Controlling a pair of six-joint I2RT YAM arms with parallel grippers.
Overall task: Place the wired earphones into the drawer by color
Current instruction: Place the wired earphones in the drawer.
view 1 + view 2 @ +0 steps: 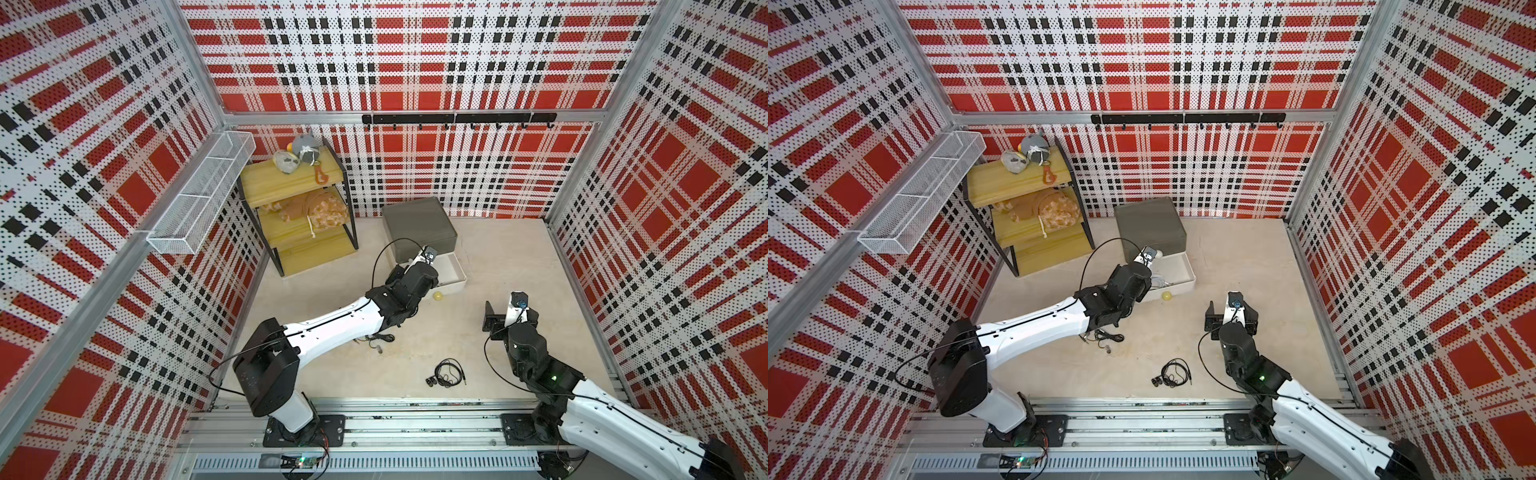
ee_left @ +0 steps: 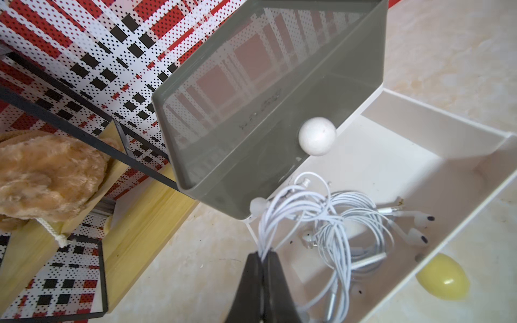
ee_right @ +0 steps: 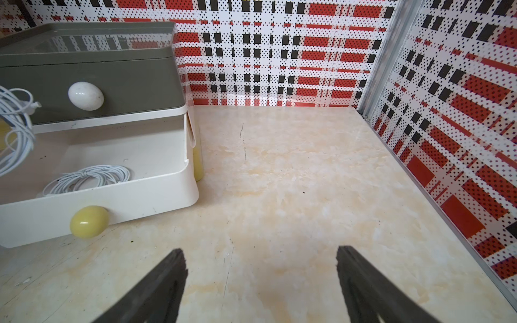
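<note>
Wired earphones [image 2: 293, 207], a white coil, are pinched by their cable loops in the closed left gripper [image 2: 263, 255] and are held over the pulled-out white tier [image 3: 126, 201] of the drawer [image 1: 417, 224]. A second white bundle [image 3: 89, 176] is seen lying inside that tier, behind its yellow knob [image 3: 89, 221]. The dark grey tier [image 3: 126, 84] above, marked by a white knob [image 2: 317, 136], is shut. Two dark bundles are seen on the tabletop [image 3: 293, 181]: one [image 1: 448, 372] in the open, one [image 1: 376, 338] partly hidden beside the left arm [image 1: 332, 328]. The right gripper [image 3: 260, 260] is held wide open and empty over bare tabletop beside the drawer.
</note>
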